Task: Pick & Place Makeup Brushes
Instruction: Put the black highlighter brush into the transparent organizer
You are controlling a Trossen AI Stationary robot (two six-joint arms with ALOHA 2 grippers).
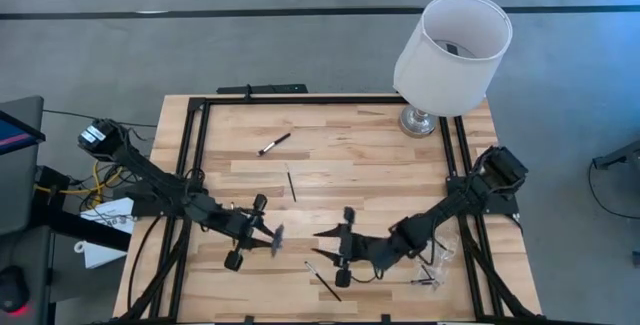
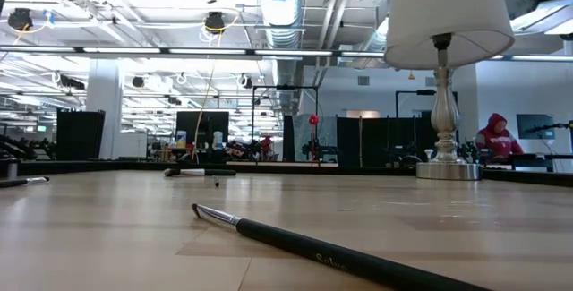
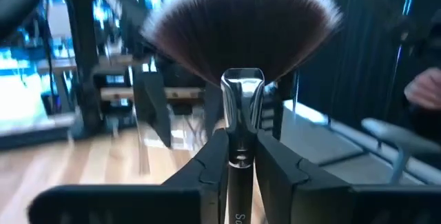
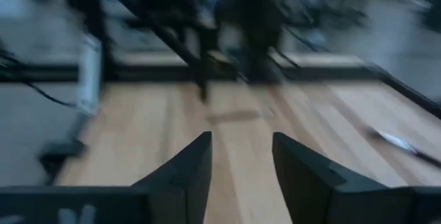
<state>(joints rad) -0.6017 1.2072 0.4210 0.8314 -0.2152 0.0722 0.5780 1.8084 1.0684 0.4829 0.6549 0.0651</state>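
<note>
A: So, the table (image 1: 400,170) is carrying a lamp (image 1: 452,45) at its far right corner. Both arms are reaching in over the near half.

B: Left gripper (image 3: 238,162)?

A: Sitting above the near left-centre of the wood, fingers (image 3: 200,172) pinching the slim handle of the fan brush (image 3: 241,38). Bristles are spreading wide just past the fingertips. From overhead the fan brush is showing at the tip of that gripper.

B: Right gripper (image 4: 241,165)?

A: Hovering near the table's middle, pointing toward the left one. Fingers are standing apart with bare wood between them, nothing held.

B: Other brushes?

A: One brush (image 1: 274,144) is lying toward the far left, a thin brush (image 1: 291,184) near the centre, another (image 1: 323,280) by the near edge below the right gripper. A few more (image 1: 428,280) are lying at near right.
</note>
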